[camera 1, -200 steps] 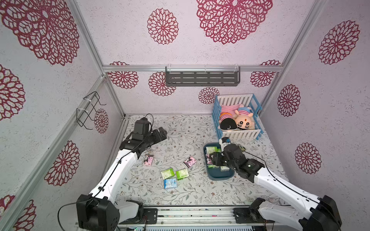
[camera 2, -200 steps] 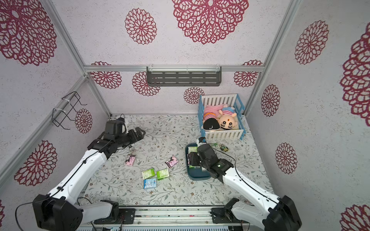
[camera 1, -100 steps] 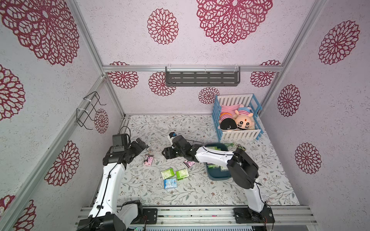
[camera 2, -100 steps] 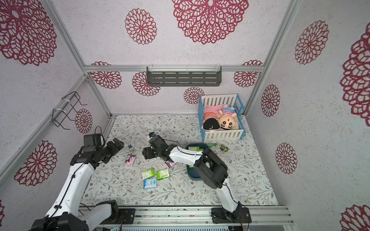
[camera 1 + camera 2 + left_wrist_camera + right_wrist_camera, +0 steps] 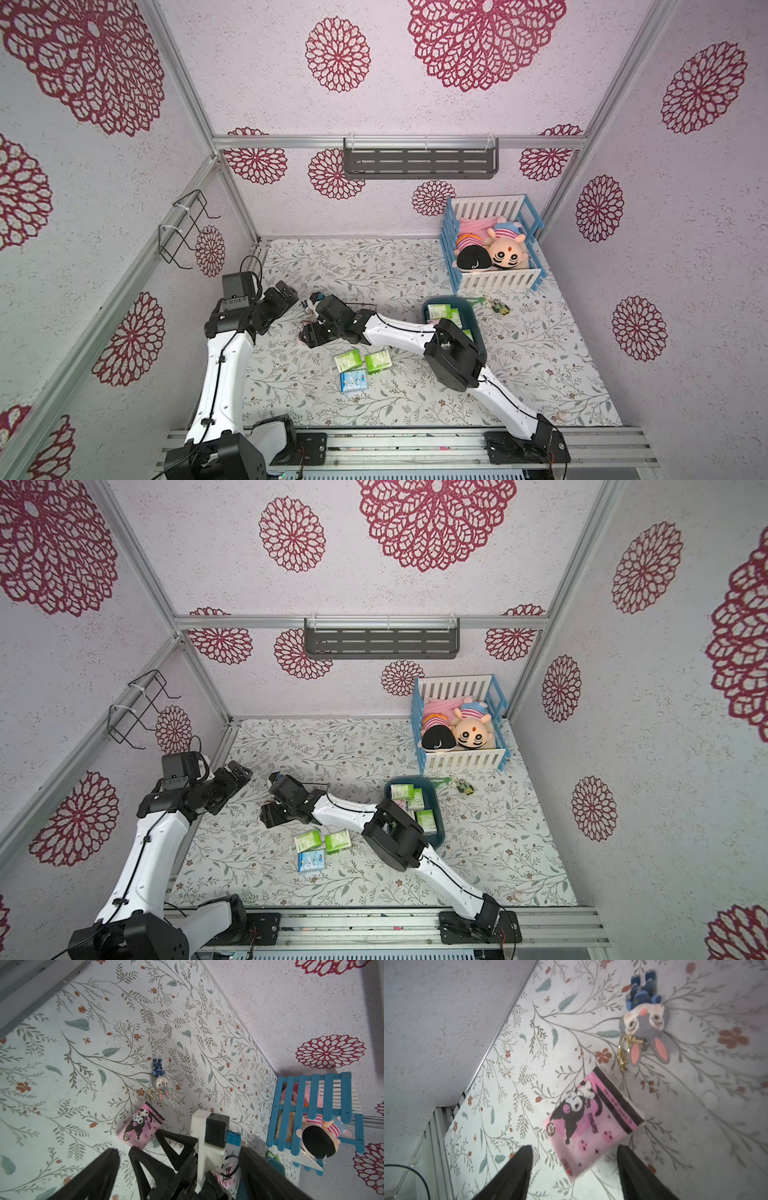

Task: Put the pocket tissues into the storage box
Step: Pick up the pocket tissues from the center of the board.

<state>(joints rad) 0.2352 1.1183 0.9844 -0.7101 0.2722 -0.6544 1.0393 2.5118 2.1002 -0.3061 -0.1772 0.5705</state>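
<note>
The right gripper (image 5: 575, 1147), jaws spread and gripping nothing, hangs over one end of a pink soft tissue pack (image 5: 591, 1115) with a black cartoon figure (lying flat near the floral table's (image 5: 374, 266) left edge). The dark teal plastic tub (image 5: 438, 827) sits well apart.

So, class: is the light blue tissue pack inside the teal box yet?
No, the light blue pack lies on the mat, outside the storage box.
</note>
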